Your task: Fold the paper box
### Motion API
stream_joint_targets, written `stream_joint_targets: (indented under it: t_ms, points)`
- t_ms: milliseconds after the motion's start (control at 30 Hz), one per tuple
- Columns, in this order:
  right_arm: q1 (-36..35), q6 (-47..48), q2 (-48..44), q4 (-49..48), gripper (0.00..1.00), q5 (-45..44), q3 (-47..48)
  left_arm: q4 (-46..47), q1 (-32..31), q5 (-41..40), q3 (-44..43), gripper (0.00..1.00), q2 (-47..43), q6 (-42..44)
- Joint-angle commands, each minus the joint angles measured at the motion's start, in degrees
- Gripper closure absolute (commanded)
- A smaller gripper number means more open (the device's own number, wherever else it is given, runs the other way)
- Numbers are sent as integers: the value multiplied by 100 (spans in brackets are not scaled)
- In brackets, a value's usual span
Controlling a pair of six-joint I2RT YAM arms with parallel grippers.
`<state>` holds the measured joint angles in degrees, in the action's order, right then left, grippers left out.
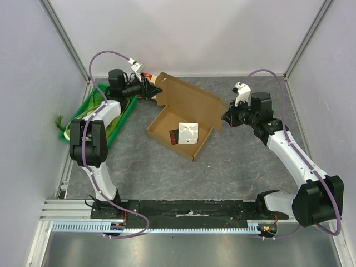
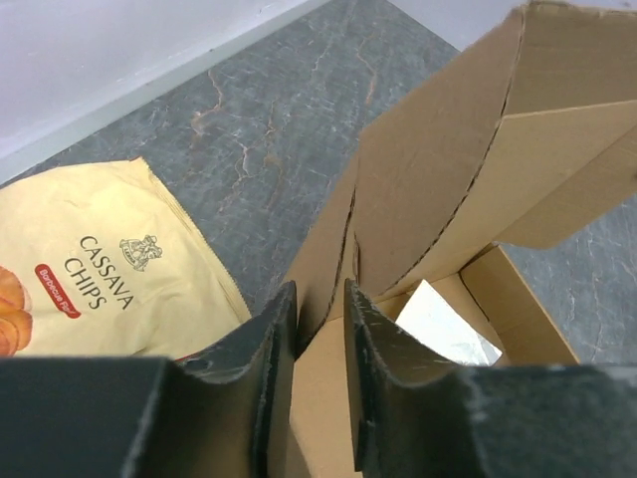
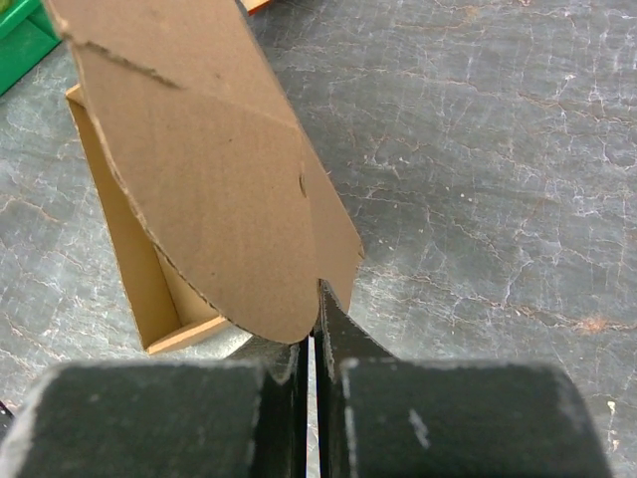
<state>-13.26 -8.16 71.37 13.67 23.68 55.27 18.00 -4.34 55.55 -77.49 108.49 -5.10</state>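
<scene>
Closing the lid looked like the step in hand. The paper box sat mid-surface — plain brown, tray open, lid raised. The left pincer gripped the lid's left flap, nearly closed; the right pincer was pinched shut on the rounded right flap. Next: fold both flaps inward, lower the lid.

Left gripper pokes up from 6 o'clock, its two dark fingers pinched in on a thin side flap of the paper box, one on each face of it. The rest of the box opens up toward 1 to 3 o'clock, lid panel raised and creased. There's a shiny white packet inside the tray at about 4. A cream Cassava Chips bag lies flat at 9 on the grey marbled table. White wall at 11.
</scene>
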Motion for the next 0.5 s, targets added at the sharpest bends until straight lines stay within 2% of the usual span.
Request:
stream_joint_targets:
  t_ms: [0, 67, 100, 133, 200, 267, 467]
  points:
    - [-10, -325, 0, -127, 100, -47, 55, -244, -207, -499, 129, 76, -319, 238]
    - [-19, -536, -140, -346, 100, -319, -7, -227, -322, -1260, 471, 82, -705, 46]
    - [-63, -824, -202, -435, 100, -442, -111, -209, -357, -1431, 603, 89, -828, -16]
    - [-89, -992, -264, -531, 100, -809, -173, -227, -479, -2042, 856, 92, -1142, -121]
    - [-211, -1335, -440, -856, 100, -1162, -410, -262, -620, -2538, 1112, 98, -1452, -420]
    - [-326, -1836, -545, -1120, 100, -1705, -534, -271, -892, -3378, 1534, 98, -1899, -727]
    - [-950, -2610, -528, -1069, 100, -3165, -499, -297, -1420, -4947, 2220, 98, -2612, -1816]
